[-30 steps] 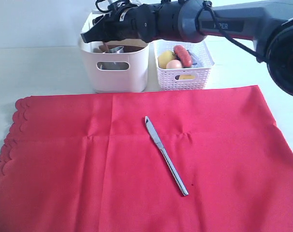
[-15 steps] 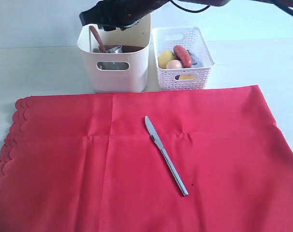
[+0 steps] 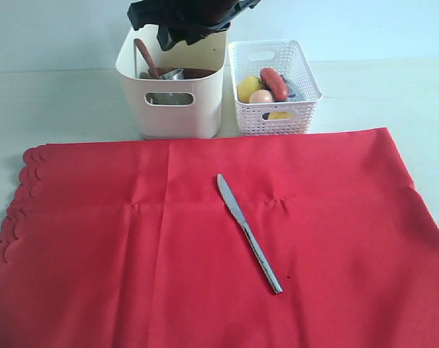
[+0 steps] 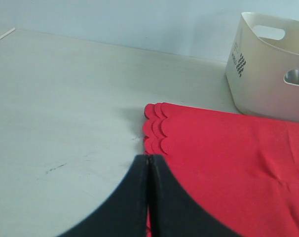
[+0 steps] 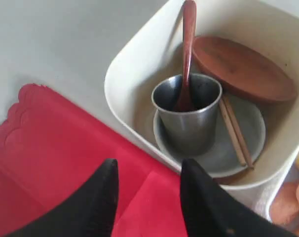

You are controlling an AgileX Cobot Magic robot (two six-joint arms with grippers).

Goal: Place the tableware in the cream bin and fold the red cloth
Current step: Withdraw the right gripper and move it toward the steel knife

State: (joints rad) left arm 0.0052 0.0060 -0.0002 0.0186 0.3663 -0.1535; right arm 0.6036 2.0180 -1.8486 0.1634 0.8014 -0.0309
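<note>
The knife (image 3: 248,232) is laid far-left to near-right on the red cloth (image 3: 96,254), probably closer to the parted right jaws.

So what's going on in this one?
A two-armed robot is clearing a table. The cream bin already holds a bowl, cup, spoon, plate and chopsticks. The right arm hangs above it, jaws open and empty. A knife lies alone on the red cloth, which is spread flat, not yet folded. The left arm is near the cloth's scalloped edge, jaws shut on nothing.
</note>
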